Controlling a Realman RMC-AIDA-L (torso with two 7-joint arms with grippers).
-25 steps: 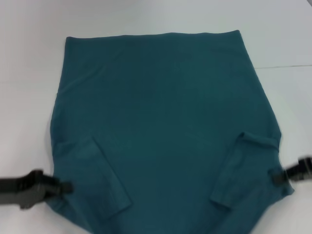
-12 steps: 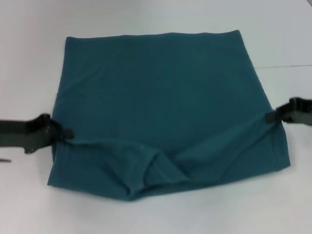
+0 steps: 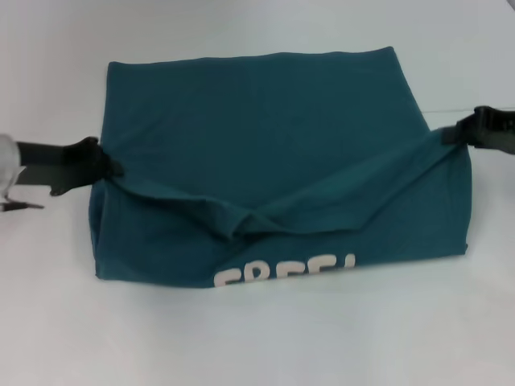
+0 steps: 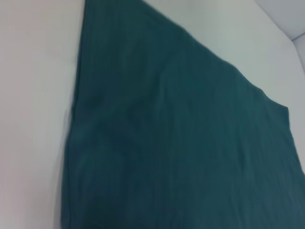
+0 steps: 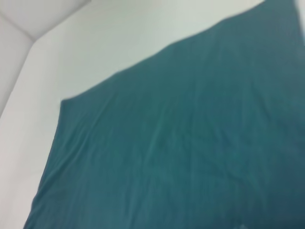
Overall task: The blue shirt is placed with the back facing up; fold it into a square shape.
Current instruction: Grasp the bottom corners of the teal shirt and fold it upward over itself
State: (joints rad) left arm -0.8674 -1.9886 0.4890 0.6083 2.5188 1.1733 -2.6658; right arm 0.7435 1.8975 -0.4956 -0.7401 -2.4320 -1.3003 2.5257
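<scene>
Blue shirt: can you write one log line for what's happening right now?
object: dark teal-blue knit T-shirt | left end effector: gripping left edge | right end effector: gripping right edge | state: near half lifted, white lettering showing

The blue shirt [image 3: 265, 121] is dark teal knit fabric, lying between the left end effector [image 3: 113, 169] and the right end effector [image 3: 451, 135]. Its near part is lifted at both sides and sags in the middle. White letters [image 3: 282, 272] show on the underside near the front fold.
</scene>
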